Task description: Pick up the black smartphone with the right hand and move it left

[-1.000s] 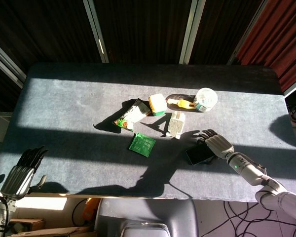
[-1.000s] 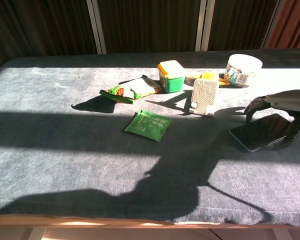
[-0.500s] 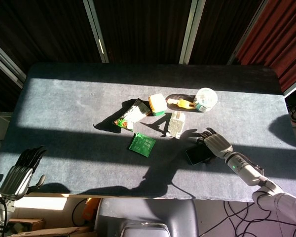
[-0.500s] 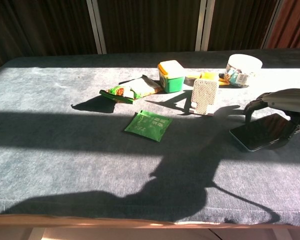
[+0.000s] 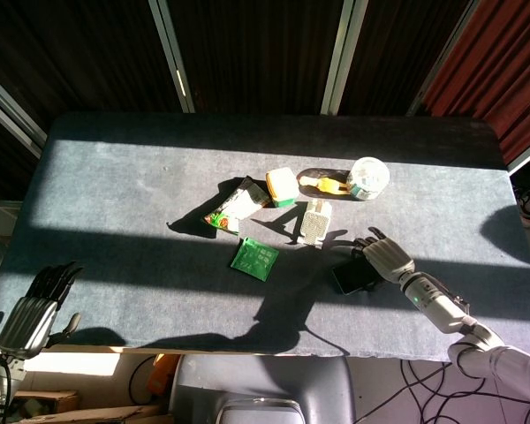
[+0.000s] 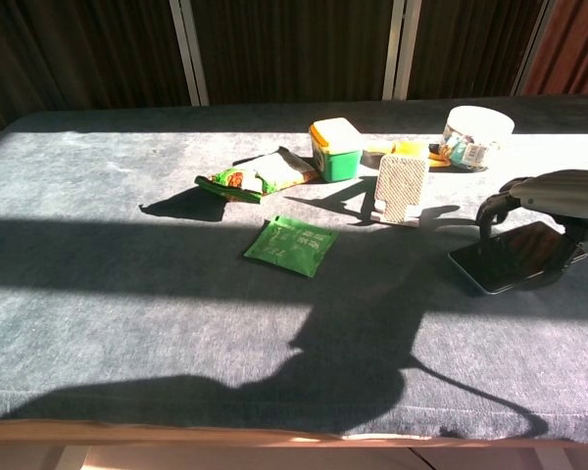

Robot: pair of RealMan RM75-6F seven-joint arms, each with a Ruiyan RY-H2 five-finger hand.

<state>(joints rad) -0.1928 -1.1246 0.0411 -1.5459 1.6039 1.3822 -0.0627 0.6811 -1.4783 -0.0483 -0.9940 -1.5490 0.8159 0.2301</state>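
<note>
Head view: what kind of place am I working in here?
Probably a sunlit test room, not a home: a table covered in grey cloth, dark panels behind it, loose cables on the floor, and assorted items like a phone and a green packet.

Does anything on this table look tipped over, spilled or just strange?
Mostly no. The clear jar at the back stands upright, nothing spilled. The black smartphone seems tilted, its right edge raised under the right hand.

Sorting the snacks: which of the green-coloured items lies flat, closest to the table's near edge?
The flat green sachet, lying alone in front of the green tub and the crumpled snack packet.
</note>
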